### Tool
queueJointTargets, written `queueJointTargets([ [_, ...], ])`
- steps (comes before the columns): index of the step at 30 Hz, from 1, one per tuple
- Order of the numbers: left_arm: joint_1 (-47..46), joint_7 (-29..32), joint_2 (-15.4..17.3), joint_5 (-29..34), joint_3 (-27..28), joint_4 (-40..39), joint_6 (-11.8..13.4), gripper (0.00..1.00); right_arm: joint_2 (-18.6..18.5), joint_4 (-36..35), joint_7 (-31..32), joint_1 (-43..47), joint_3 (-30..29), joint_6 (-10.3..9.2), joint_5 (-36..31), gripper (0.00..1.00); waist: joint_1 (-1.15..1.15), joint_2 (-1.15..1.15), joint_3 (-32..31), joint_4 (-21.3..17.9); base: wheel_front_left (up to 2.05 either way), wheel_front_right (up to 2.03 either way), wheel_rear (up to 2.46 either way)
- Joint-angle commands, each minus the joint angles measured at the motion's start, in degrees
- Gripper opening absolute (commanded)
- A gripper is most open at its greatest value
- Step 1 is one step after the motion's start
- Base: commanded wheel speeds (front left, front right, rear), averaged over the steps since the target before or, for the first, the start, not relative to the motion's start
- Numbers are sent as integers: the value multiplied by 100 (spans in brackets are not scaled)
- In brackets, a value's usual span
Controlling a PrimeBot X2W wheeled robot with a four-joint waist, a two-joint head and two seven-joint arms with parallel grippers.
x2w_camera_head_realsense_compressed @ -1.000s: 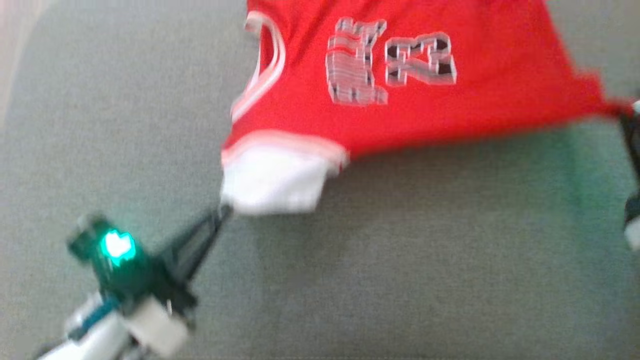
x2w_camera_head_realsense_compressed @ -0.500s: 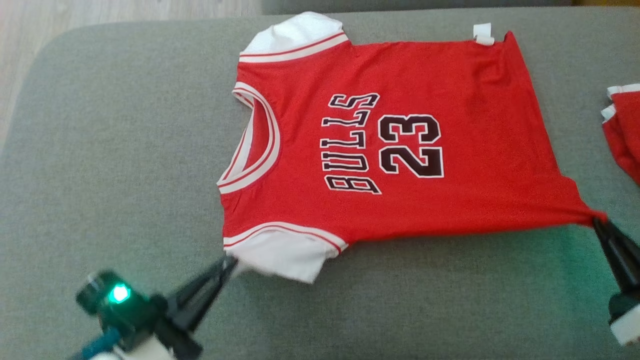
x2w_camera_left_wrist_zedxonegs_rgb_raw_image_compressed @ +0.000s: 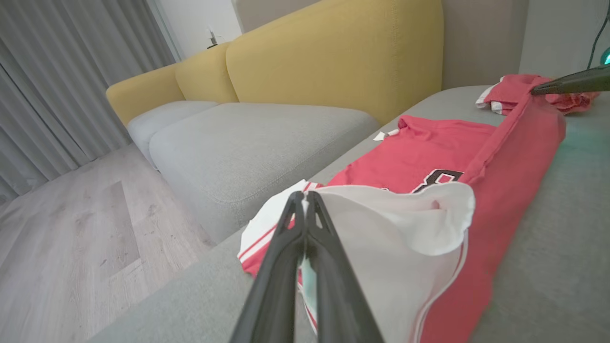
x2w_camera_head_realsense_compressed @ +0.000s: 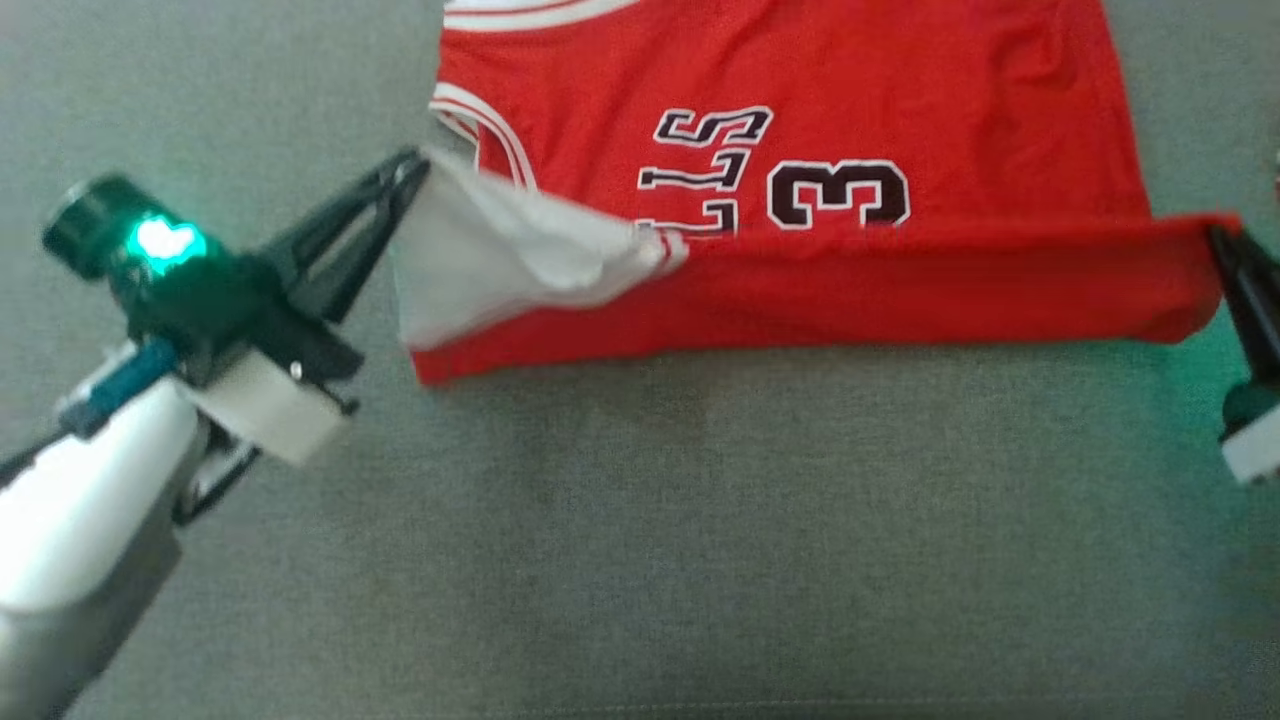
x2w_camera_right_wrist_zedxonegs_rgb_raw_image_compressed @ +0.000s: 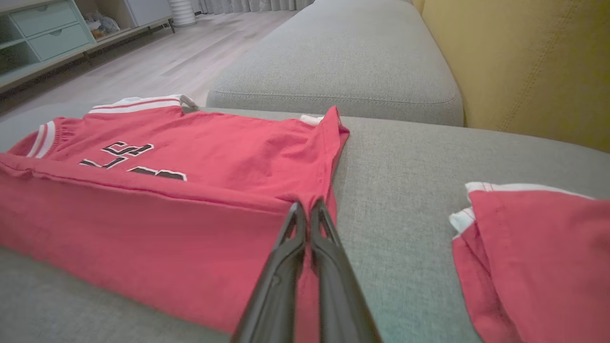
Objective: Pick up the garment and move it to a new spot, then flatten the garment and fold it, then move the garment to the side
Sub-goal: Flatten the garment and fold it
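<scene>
A wide grey sofa cushion [x2w_camera_head_realsense_compressed: 640,520] carries the work, with a yellow backrest [x2w_camera_left_wrist_zedxonegs_rgb_raw_image_compressed: 333,52] at its far side, a pale wooden floor [x2w_camera_left_wrist_zedxonegs_rgb_raw_image_compressed: 62,228] and grey curtains [x2w_camera_left_wrist_zedxonegs_rgb_raw_image_compressed: 57,71] to the left. The red jersey [x2w_camera_head_realsense_compressed: 850,80] lies front up across the far part of the cushion, its collar to the left and its hem to the right. Its near edge is held up off the cushion and stretched in a straight band between the two claws. The left claw [x2w_camera_head_realsense_compressed: 415,170] is clamped together on the white sleeve [x2w_camera_head_realsense_compressed: 500,250], which drapes over the lettering. The right claw [x2w_camera_head_realsense_compressed: 1215,232] is pinched on the near hem corner. Another red garment [x2w_camera_right_wrist_zedxonegs_rgb_raw_image_compressed: 538,238] lies apart at the far right.
</scene>
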Motion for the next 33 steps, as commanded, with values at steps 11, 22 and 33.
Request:
queueJointTargets([
  [11,-1428,-453,-314,23,13,1425,-46,100,300,650,-325,-1187,350,37,-184,100,-2,0,513,-153,0,0,0],
  [22,402,-710,-1049,-751,671,1439,1194,100,1179,303,-502,-747,-380,37,-672,100,-2,0,88,-178,0,0,0],
  [33,1386,-114,-1167,-1106,477,1572,1577,100,1442,358,-503,-327,-292,37,-585,100,-2,0,-89,-243,0,0,0],
])
